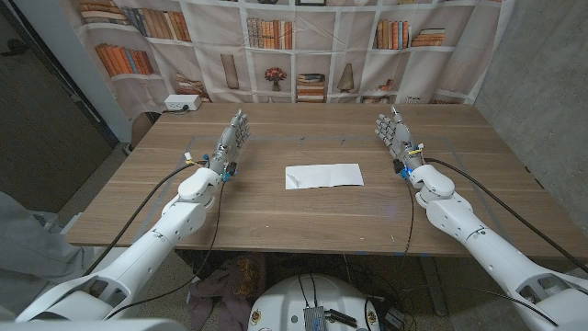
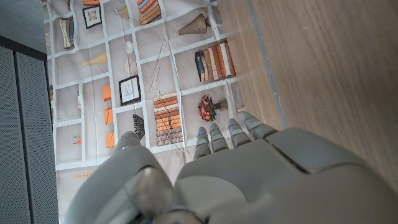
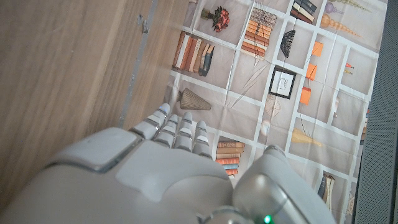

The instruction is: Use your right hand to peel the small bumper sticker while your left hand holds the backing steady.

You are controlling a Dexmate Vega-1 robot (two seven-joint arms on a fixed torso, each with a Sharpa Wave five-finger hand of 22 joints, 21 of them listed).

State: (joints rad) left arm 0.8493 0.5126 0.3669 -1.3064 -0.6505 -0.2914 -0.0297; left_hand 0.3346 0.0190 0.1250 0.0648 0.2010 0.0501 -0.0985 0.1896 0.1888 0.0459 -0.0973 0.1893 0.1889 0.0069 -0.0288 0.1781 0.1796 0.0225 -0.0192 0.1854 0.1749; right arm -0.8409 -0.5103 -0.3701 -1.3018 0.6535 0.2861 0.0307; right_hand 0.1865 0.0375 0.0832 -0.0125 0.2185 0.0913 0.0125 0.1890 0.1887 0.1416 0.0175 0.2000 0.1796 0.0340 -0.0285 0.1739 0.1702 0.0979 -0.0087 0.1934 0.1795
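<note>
Nothing is begun: the bumper sticker (image 1: 323,176), white on its backing, lies mid-table, well apart from both hands. The left hand (image 1: 230,142) and right hand (image 1: 395,135) hold nothing, fingers extended. Next, the left should likely pin the backing's edge.

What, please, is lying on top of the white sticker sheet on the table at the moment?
Nothing rests on the white sticker sheet; it lies flat on the wooden table, between the left hand and the right hand, both apart from it. Its underside is hidden.
</note>
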